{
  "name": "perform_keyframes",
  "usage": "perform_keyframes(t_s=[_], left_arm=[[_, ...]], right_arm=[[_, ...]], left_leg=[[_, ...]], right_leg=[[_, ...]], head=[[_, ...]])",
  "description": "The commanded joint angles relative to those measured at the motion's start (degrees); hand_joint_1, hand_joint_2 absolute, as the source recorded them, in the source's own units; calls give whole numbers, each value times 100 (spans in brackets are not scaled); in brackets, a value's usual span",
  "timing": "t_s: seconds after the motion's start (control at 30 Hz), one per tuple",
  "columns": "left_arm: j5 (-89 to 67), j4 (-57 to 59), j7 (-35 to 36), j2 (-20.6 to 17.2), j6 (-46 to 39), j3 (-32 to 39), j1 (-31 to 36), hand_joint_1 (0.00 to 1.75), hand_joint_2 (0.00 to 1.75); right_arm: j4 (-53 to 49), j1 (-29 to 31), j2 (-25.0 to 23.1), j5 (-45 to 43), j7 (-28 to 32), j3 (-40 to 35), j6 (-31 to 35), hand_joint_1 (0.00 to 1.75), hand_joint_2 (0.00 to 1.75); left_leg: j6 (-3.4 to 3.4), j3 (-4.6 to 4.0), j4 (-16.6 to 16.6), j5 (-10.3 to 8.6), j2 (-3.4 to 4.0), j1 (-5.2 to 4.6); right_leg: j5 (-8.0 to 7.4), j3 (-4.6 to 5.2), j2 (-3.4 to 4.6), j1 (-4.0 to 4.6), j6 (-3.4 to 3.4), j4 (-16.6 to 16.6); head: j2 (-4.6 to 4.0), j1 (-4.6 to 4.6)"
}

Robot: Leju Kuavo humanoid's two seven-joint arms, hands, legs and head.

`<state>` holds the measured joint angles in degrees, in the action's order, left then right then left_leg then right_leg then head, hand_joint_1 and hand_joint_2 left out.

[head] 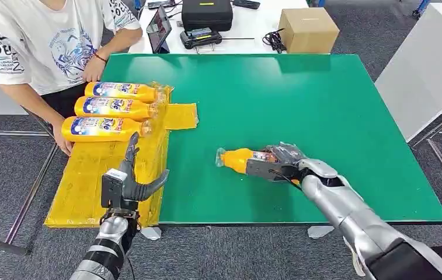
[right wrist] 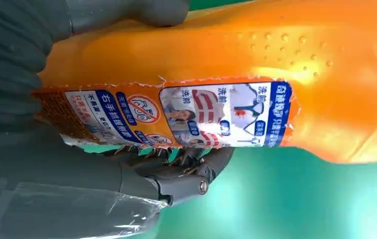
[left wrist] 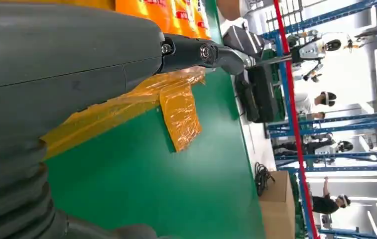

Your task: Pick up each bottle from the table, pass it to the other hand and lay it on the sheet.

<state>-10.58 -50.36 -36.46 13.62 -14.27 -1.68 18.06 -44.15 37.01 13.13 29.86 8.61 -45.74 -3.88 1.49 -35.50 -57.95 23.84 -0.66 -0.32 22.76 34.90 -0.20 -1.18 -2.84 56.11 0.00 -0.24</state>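
Trouble could come if the right hand (head: 277,164), wrapped around the orange bottle (head: 239,159) lying on the green table (head: 323,116), lets its smooth side slip before the empty, spread left hand (head: 131,184) takes it.

The glossy orange plastic bottle (right wrist: 276,55) carries a ragged-edged paper label (right wrist: 186,117), the yellow sheet (head: 90,175) is crinkled shiny film, and the green surface (head: 300,105) looks slightly glossy.

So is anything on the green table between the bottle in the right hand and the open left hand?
Nothing visible. The right hand grips the bottle, and only bare green table lies between it and the left hand over the yellow sheet.
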Motion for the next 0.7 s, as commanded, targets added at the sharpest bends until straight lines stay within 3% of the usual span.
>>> perform_keyframes(t_s=[0.03, 0.13, 0.2, 0.3, 0.43, 0.57, 0.7], left_arm=[[28, 32, 81, -2, 34, -28, 97, 0, 175], [31, 30, 76, 3, 25, -18, 92, 0, 175], [85, -156, 132, 43, 141, 15, -22, 0, 175], [215, -479, 293, 103, 263, -26, -217, 0, 175], [466, -720, 534, 143, 429, -139, -340, 0, 175], [675, -792, 628, 136, 585, -328, -394, 0, 175], [1034, -928, 797, 101, 804, -512, -411, 0, 175]], right_arm=[[-417, -322, -89, 60, -86, 254, 111, 175, 175], [-450, -383, -137, -8, -7, 422, 192, 175, 175], [-1363, -1254, -684, 10, 520, 1594, 1318, 175, 175], [-3006, -2272, -1496, 70, 949, 2683, 2279, 175, 175], [-3773, -2786, -1833, -124, 1382, 3180, 2722, 175, 175], [-3849, -3001, -1996, -337, 1716, 3529, 2873, 175, 175], [-3882, -3137, -2084, -404, 1974, 3759, 2960, 175, 175]], left_leg=[[-11, 23, -4, 17, 20, 8], [-11, 21, -3, 11, 7, 8], [-7, 16, 3, 7, 5, 5], [-11, 16, 5, 12, 19, 11], [-18, 16, -2, 25, 10, 12], [-12, 7, -2, 18, -34, 15], [-12, -5, 5, 12, -19, 6]], right_leg=[[11, -21, 12, 10, 14, 0], [10, -20, 0, 10, 14, -1], [5, -14, 1, 6, 9, -6], [6, -11, 15, 12, 13, -8], [23, -12, 1, 14, 18, 8], [28, -11, -27, 15, 17, 1], [17, 4, -12, 5, 14, -1]], head=[[0, 4], [0, 7], [0, 7], [0, 7], [0, 2], [0, 4], [0, 7]])
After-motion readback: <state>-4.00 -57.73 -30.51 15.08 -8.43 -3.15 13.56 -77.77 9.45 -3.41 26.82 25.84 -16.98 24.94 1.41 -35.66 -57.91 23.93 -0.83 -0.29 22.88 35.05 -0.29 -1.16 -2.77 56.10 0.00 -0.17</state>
